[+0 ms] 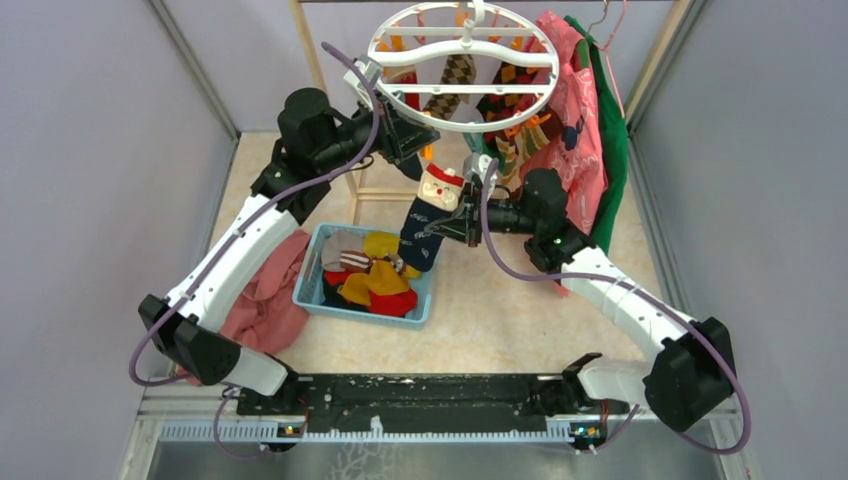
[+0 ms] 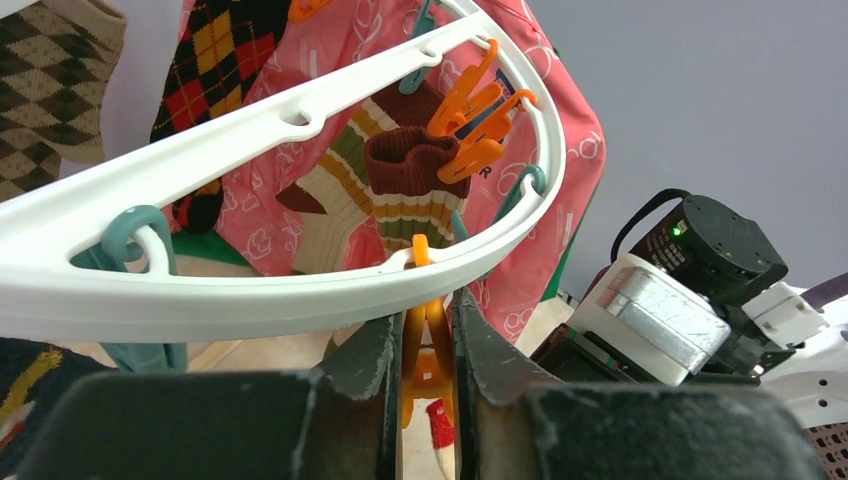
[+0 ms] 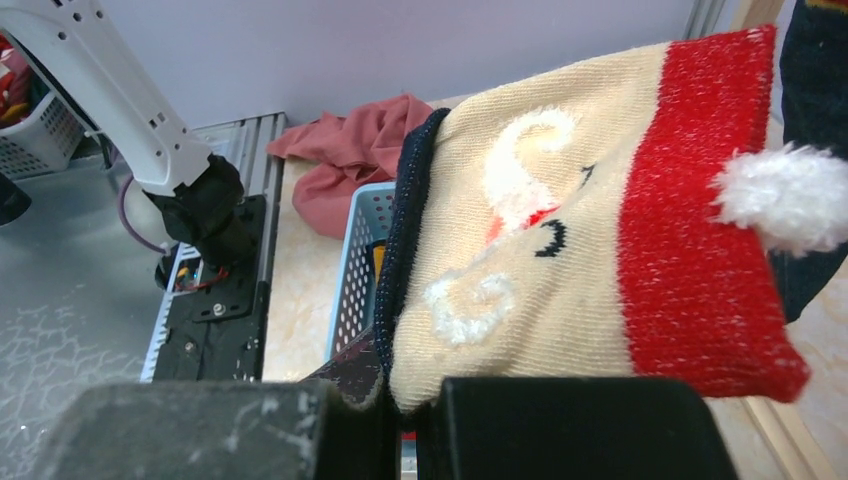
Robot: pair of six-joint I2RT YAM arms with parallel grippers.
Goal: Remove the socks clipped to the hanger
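The white ring hanger (image 1: pixel 470 127) hangs at the back, with several socks clipped under it: a brown argyle one (image 1: pixel 455 75) and a striped one (image 2: pixel 400 190) among them. My left gripper (image 1: pixel 425 150) reaches up under the ring's near rim (image 2: pixel 250 290). There it (image 2: pixel 428 330) is shut on an orange clip (image 2: pixel 428 350) that dangles from the rim. A navy sock with a Santa face (image 1: pixel 432 205) hangs free of that clip. My right gripper (image 1: pixel 458 215) is shut on this sock's side, and its jaws (image 3: pixel 405 385) pinch the cream and navy edge of the Santa sock (image 3: pixel 560 250).
A blue basket (image 1: pixel 305 272) holding yellow, red and striped socks stands below the Santa sock. A pinkish-red cloth heap (image 1: pixel 265 300) lies left of it. Large pink and green garments (image 1: pixel 585 120) hang at the back right. A wooden rack post (image 1: pixel 310 50) rises behind the left arm.
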